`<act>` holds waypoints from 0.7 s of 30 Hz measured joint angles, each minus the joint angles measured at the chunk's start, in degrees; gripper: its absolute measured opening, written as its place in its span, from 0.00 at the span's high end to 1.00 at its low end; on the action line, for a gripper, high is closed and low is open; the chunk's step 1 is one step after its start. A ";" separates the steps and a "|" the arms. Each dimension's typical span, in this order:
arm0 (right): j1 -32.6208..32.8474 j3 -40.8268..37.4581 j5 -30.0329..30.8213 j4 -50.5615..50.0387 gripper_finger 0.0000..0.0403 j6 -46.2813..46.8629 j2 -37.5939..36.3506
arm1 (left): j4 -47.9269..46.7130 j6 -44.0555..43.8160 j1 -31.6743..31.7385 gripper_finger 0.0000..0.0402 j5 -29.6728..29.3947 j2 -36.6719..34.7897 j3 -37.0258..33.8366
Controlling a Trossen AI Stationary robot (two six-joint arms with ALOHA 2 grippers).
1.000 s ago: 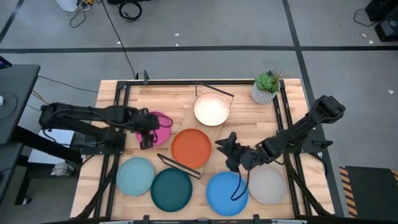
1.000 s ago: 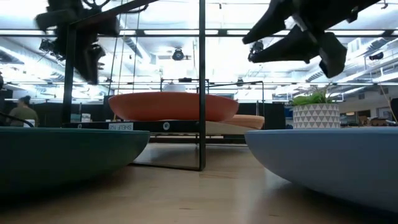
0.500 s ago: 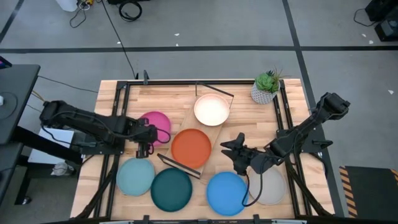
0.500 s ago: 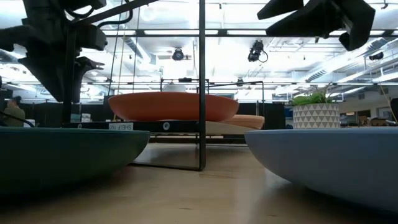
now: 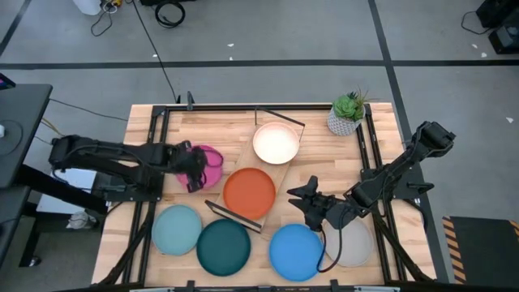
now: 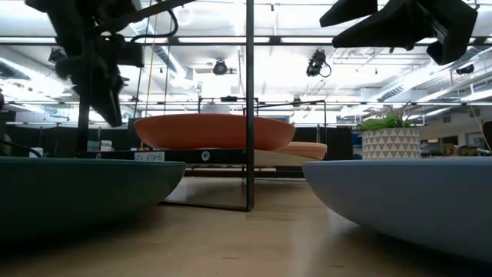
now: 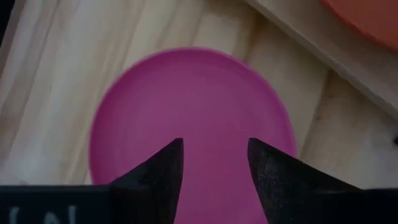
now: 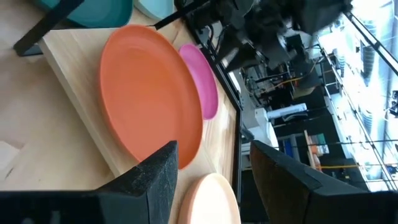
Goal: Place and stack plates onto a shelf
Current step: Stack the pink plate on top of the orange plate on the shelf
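Note:
The shelf point(image 5: 237, 212) holds an orange plate point(image 5: 249, 193) at its near end and a cream plate point(image 5: 276, 143) at its far end. A magenta plate point(image 5: 212, 162) lies on the table left of the shelf. My left gripper point(image 5: 193, 170) hovers open above it, and the plate fills the middle of the left wrist view point(image 7: 186, 106). My right gripper point(image 5: 311, 197) hangs open and empty, right of the orange plate point(image 8: 149, 93). Pale blue point(image 5: 177, 229), dark teal point(image 5: 223, 247), bright blue point(image 5: 296, 251) and grey point(image 5: 353, 243) plates lie along the near edge. No brown plate shows.
A potted plant point(image 5: 347, 113) stands at the table's far right corner. Black frame rails point(image 5: 154, 162) run along the table's left and right sides. The shelf's wire end frames point(image 6: 250, 108) stand up at both its ends.
My left gripper has swung toward the table's near edge, off the magenta plate, and has come back over it. My right gripper has drawn away from the shelf toward the table's right edge and has risen a little. The plates have stayed where they were.

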 joint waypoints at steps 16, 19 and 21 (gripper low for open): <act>-1.27 0.00 -3.95 0.09 0.49 -0.55 0.02 | 5.56 20.11 36.25 0.63 16.31 12.52 0.04; -1.63 0.00 -4.72 0.11 0.49 -0.57 0.04 | 5.78 24.05 38.57 0.60 16.30 15.54 0.04; -1.97 0.00 -4.87 0.11 0.49 -0.57 0.02 | 6.40 25.52 39.52 0.57 16.36 17.26 0.50</act>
